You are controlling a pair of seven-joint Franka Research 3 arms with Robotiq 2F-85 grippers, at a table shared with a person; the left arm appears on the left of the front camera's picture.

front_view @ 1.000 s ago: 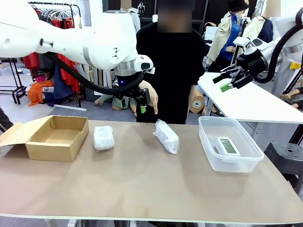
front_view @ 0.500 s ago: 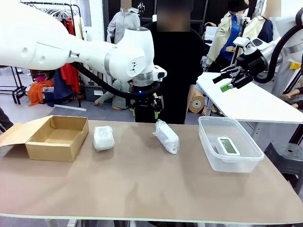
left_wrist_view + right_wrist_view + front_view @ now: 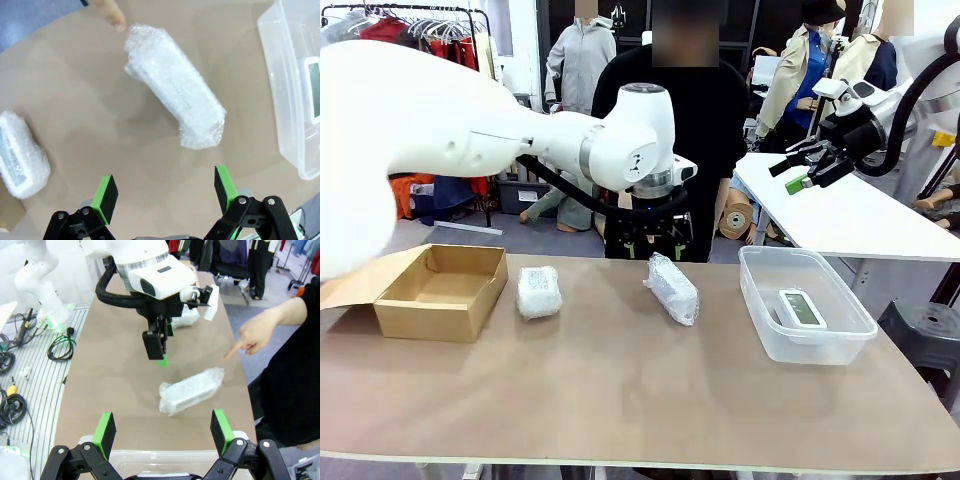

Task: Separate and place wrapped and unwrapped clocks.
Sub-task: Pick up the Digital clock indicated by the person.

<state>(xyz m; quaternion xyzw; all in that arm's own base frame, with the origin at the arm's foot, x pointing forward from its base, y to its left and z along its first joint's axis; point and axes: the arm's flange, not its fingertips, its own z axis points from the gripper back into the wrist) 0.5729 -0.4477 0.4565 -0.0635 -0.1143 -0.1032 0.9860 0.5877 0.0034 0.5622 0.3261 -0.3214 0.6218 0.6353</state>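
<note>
- Left gripper (image 3: 654,236): my jaws stand wide and empty. I hang over the far edge of the table (image 3: 620,400) at mid-length, above the long wrapped clock (image 3: 672,288) and clear of it.
- Right gripper (image 3: 792,170): my jaws stand wide and empty, raised high beyond the far right corner.
- The long wrapped clock lies askew near the far edge; a person's hand (image 3: 252,335) points toward it.
- Second wrapped clock (image 3: 539,291): lies toward the left end, just beside the cardboard box (image 3: 440,310).
- Bare clock (image 3: 800,307): lies in the clear tub (image 3: 820,345) at the right end.

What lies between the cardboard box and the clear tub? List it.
A squat wrapped clock nearer the box, a long wrapped clock nearer the tub, in the front view.
</note>
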